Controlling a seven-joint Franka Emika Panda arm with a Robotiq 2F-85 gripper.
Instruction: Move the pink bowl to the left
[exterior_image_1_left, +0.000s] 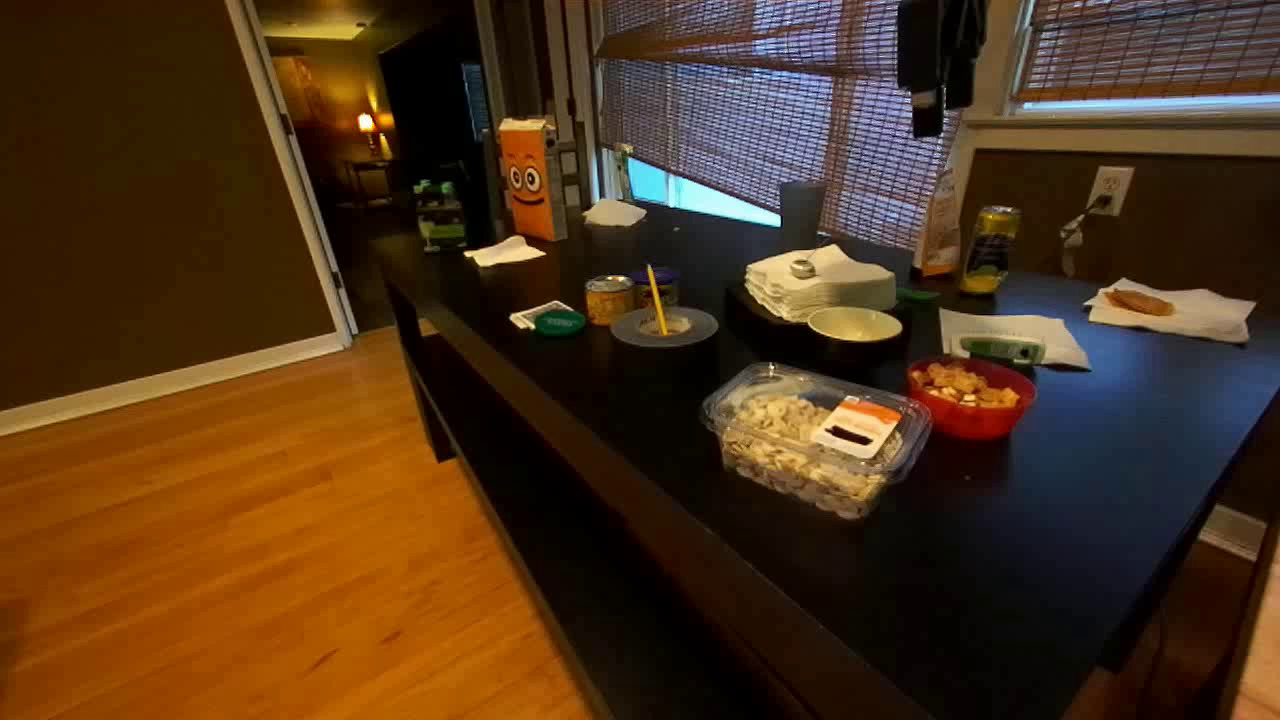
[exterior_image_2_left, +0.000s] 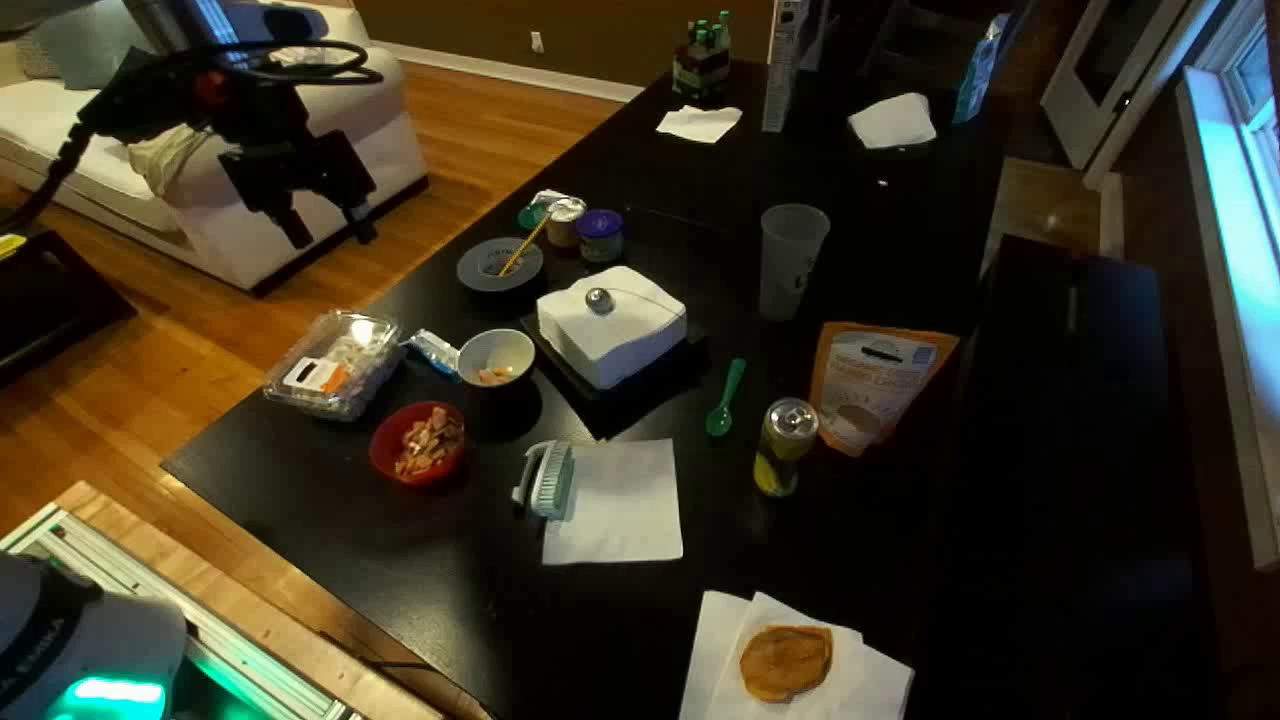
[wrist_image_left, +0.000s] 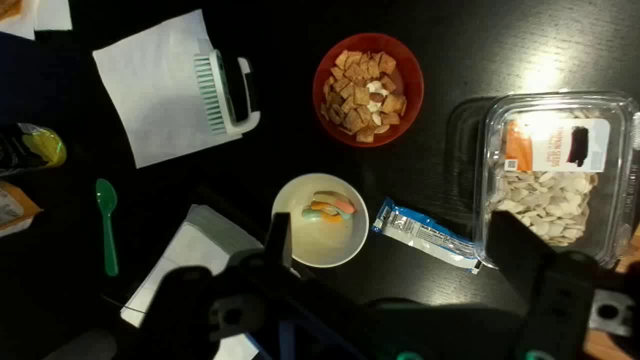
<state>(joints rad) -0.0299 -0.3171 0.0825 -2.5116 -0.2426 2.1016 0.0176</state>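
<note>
The pink bowl is small, round and red-pink, with brownish-yellow cereal squares and a few white bits inside. It stands upright on the dark table in both exterior views (exterior_image_1_left: 975, 424) (exterior_image_2_left: 388, 456) and at the upper middle of the wrist view (wrist_image_left: 412, 90). My gripper is open and empty, high above the table, in both exterior views (exterior_image_1_left: 943, 112) (exterior_image_2_left: 332, 226). In the wrist view its two fingers (wrist_image_left: 393, 220) are wide apart at the bottom. The pink bowl lies beyond the fingertips there, not between them and not touched.
Near the pink bowl are the clear seed container (wrist_image_left: 560, 210), a white bowl (wrist_image_left: 325, 252) with gummy worms, a wrapped bar (wrist_image_left: 430, 235) and a brush (wrist_image_left: 220, 95) on a napkin (wrist_image_left: 150, 85). A napkin stack (exterior_image_2_left: 610, 330), grey tape roll (exterior_image_2_left: 480, 272), can (exterior_image_2_left: 785, 450) and cup (exterior_image_2_left: 790, 260) stand farther off.
</note>
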